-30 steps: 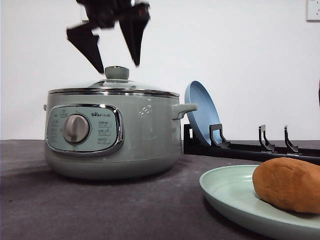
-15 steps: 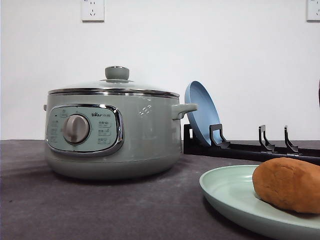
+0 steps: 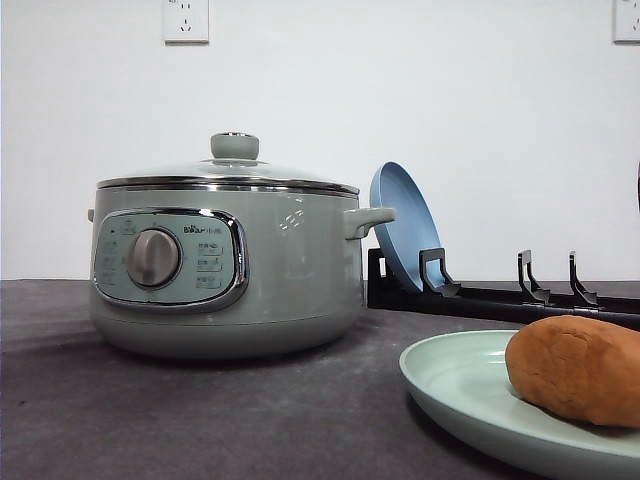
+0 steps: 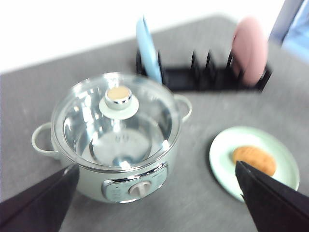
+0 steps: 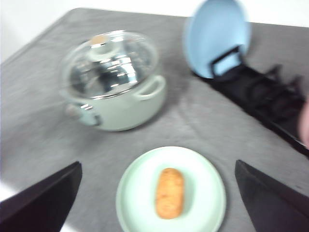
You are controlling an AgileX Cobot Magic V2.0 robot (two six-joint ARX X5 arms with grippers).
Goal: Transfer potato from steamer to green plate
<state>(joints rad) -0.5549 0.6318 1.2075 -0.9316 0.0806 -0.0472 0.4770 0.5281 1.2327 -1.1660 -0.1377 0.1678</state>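
Orange-brown potato (image 5: 170, 193): laid on the green plate, near its middle in the right wrist view; seen lengthwise there, and cut by the frame edge in the front view (image 3: 575, 370).
Green plate (image 5: 140, 188): pale mint, shallow, with a raised rim; set flat on the counter, in front of the steamer and to its right in the front view (image 3: 455, 385); apart from the steamer, not touching it.
Steamer (image 3: 290, 270): pale sage-green pot with a chrome-rimmed panel and silver dial facing the front camera; side handles are seen on both sides in the left wrist view (image 4: 87, 179).
Lid (image 4: 96, 130): glass, closed on the steamer, with a green knob on top; a bare metal interior is seen through the glass.
Blue plate (image 3: 400, 225): stood on edge in the rack, just behind the steamer's right handle.
Rack (image 3: 500, 295): black, slotted, stretched along the counter behind the steamer and away to its right.
Pink plate (image 4: 248, 48): blurred, stood in the rack at the end far from the steamer.
Counter (image 3: 150, 420): dark grey, matte.
Left claw (image 4: 159, 212): spread wide, nothing held; both dark fingers (image 4: 38, 203) are seen high above the steamer.
Right claw (image 5: 159, 208): spread wide, nothing held; hung well above the green plate.
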